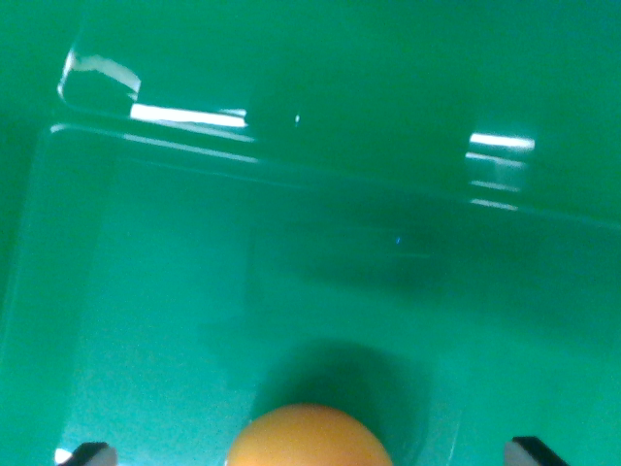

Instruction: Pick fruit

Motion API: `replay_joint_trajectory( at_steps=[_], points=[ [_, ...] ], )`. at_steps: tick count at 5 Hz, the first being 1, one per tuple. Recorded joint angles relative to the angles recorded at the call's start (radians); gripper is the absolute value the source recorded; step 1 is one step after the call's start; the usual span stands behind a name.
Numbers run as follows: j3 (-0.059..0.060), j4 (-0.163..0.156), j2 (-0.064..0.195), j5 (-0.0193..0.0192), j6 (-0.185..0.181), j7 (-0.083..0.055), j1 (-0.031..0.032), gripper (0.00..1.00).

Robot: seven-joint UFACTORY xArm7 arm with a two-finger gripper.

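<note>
A green bin (320, 243) fills the wrist view, its glossy far wall above and its floor below. One orange fruit (310, 439) sits on that floor at the bottom edge, round, with no long axis to line up. It lies between the two fingertips (89, 452) of the single gripper (310, 452), spread wide, touching nothing.

Orange round fruit (309, 439) at bottom edge, partly cropped.
</note>
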Motion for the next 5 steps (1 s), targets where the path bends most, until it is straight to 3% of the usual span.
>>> replay_joint_trajectory(
  at_steps=[1, 2, 3, 4, 5],
  points=[
    [0.0, 0.0, 0.0, 0.0, 0.0, 0.0, 0.0, 0.0],
    [0.001, -0.027, 0.007, 0.0007, -0.032, -0.005, 0.0022, 0.0],
    [0.001, -0.027, 0.007, 0.0007, -0.032, -0.005, 0.0022, 0.0],
    [0.003, -0.051, 0.013, 0.0014, -0.06, -0.009, 0.0041, 0.0],
    [0.003, -0.051, 0.013, 0.0014, -0.06, -0.009, 0.0041, 0.0]
  ],
)
